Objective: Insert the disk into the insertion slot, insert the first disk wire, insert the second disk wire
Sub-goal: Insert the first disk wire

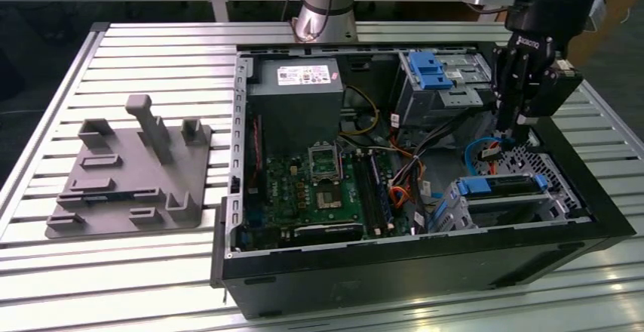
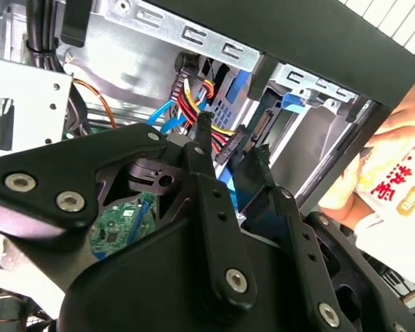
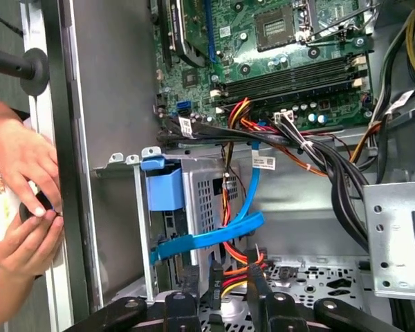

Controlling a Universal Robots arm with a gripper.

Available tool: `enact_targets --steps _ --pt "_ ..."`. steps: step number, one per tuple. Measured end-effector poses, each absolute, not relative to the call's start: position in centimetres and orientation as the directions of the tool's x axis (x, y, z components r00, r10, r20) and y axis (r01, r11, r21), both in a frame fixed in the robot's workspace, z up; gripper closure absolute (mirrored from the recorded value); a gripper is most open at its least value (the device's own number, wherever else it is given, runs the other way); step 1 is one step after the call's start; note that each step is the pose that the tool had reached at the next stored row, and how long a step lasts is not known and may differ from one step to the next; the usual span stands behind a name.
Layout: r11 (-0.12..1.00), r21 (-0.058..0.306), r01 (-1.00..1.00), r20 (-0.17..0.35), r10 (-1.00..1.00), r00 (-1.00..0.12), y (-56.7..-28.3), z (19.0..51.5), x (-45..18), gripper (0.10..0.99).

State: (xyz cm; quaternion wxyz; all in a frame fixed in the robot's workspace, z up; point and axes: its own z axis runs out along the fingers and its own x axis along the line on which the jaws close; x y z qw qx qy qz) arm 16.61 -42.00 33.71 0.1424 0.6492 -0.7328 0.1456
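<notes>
The disk (image 1: 503, 186), in its blue carrier, lies inside the insertion slot (image 1: 508, 210), the low silver cage at the case's corner on the exterior view's right. In the first wrist view the insertion slot (image 3: 204, 194) shows a blue carrier tab. My gripper (image 1: 506, 124) reaches down into the case just behind the slot. In both wrist views its fingers sit on either side of a black plug (image 2: 235, 146) with red and yellow wires (image 3: 235, 275). The gripper (image 2: 233, 138) (image 3: 234, 273) looks shut on that plug. A blue flat wire (image 1: 475, 147) (image 3: 214, 235) hangs loose beside it.
A taller cage with a blue latch (image 1: 430, 72) stands to the left of the gripper in the exterior view. The motherboard (image 1: 312, 189) and power supply (image 1: 297, 94) fill the case's other half. A grey fixture (image 1: 131, 173) lies on the table. A person's hands (image 3: 24, 200) rest outside the case wall.
</notes>
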Motion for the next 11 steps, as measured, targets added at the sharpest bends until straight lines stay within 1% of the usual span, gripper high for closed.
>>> enact_targets --steps 11 --pt "0.114 -0.028 -0.993 0.399 -0.91 -0.116 -42.0 33.62 16.86 0.678"
